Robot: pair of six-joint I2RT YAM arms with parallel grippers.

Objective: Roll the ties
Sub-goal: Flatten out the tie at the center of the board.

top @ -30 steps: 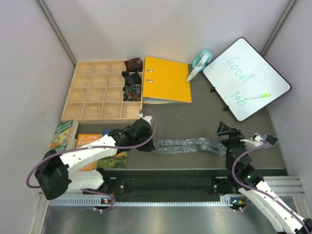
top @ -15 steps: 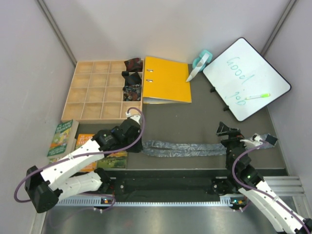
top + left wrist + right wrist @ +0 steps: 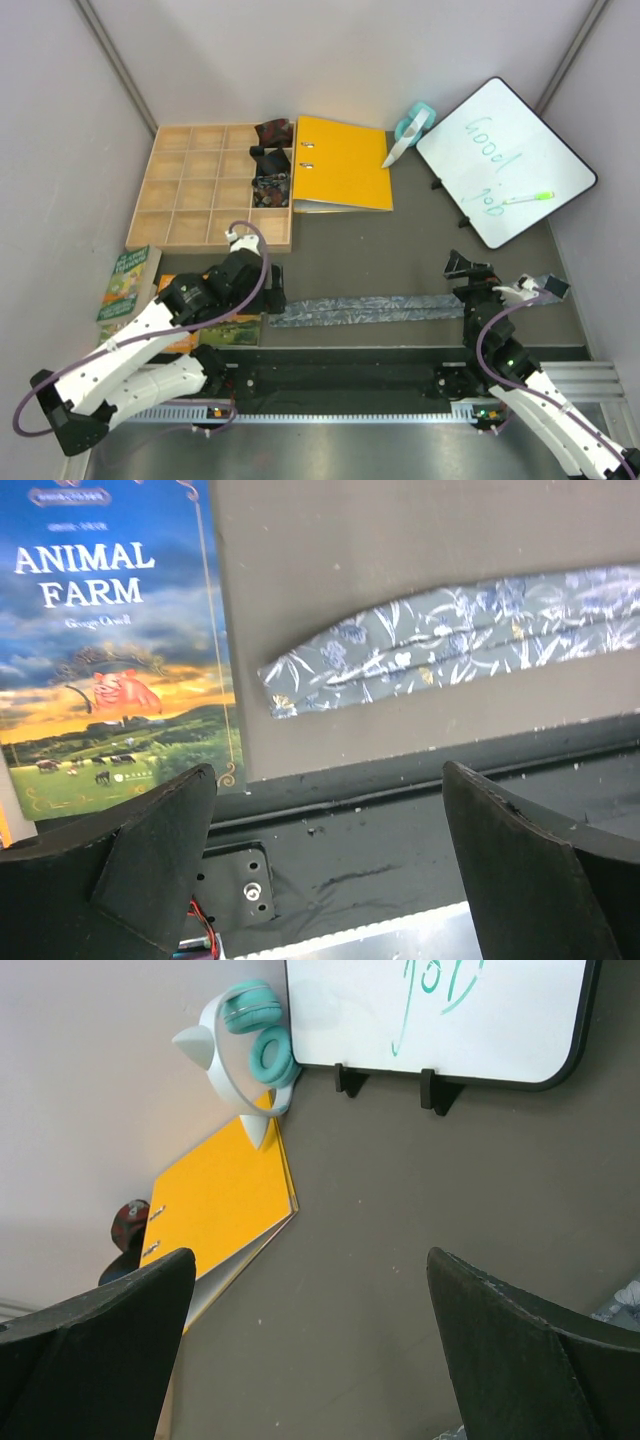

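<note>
Backing away to the near-left, the left gripper [image 3: 272,298] has dragged the tie [image 3: 365,308] out straight and let it go. A second ago the cloth lay rumpled, with its left end farther right. Now the jaws stand wide apart with nothing between them, hovering just off the tie's left tip.

The tie is silvery grey-blue with a pale flower pattern and a seam down its middle. It lies flat along the near edge of the grey mat, its angled left end just beside a book [image 3: 110,650] without touching it, and its right end reaches under the right arm. The right gripper [image 3: 465,268] has not shifted; it is fully open and empty above that end.

Three small dark rolls [image 3: 268,160] sit in the right column of the wooden tray [image 3: 190,190].
</note>
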